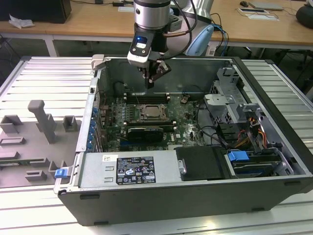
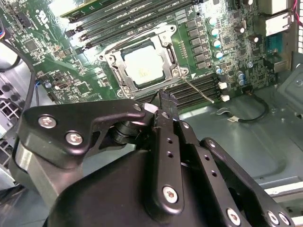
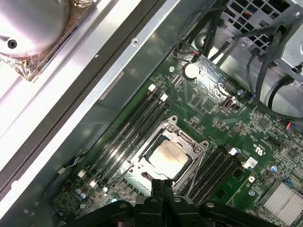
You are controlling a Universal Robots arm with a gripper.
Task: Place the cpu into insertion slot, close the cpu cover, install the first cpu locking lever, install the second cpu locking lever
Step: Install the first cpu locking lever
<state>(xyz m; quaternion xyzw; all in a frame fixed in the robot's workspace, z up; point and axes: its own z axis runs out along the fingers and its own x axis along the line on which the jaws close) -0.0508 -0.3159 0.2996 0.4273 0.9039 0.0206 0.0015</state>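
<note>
silvery cpu [image 3: 166, 155] below the closed claw [image 3: 162, 184], apart

The cpu [image 3: 166, 155] is pale silvery-beige, the cpu cover [image 3: 187, 137] silvery, the motherboard [image 3: 213, 113] green (its memory slots [image 3: 124, 137] black stripes), the gripper [image 3: 162, 183] black.

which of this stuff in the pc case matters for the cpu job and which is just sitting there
Job:
cpu
cover, down over the cpu
claw, shut, close above them

Lying about:
memory slots
coin battery
power supply
black card
grey tray, outside the case
</note>
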